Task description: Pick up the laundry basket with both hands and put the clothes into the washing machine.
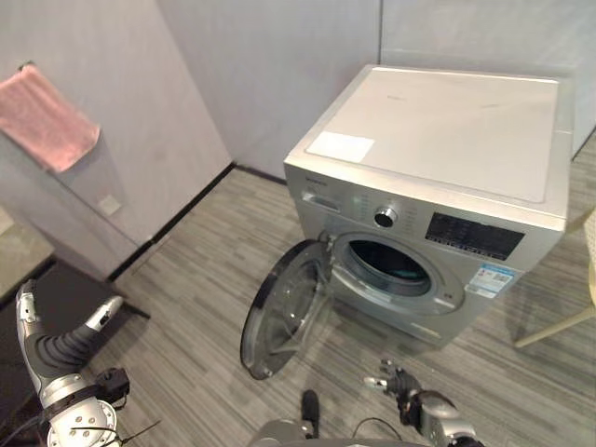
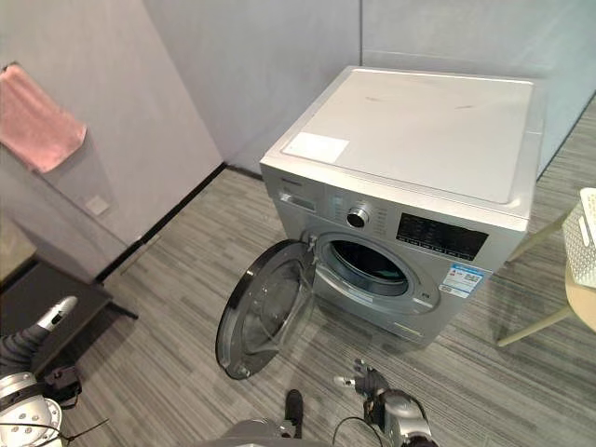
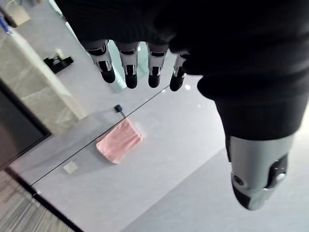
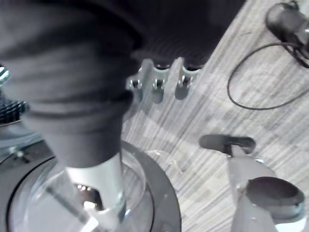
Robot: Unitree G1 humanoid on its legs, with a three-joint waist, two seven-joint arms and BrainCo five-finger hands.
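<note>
Laundry basket (image 2: 584, 244), white and meshed, sits on a pale stool (image 2: 584, 307) at the floor's right edge, well apart from both my hands. The silver washing machine (image 1: 438, 130) stands at the floor's far corner, its round door (image 1: 284, 307) swung open. My right hand (image 1: 399, 380) hangs low over the floor near that door, fingers loose and empty, while my left hand (image 1: 58, 346) is raised at the near left, fingers (image 3: 128, 67) straight, holding nothing, below a pink towel (image 1: 42, 116) on the wall.
</note>
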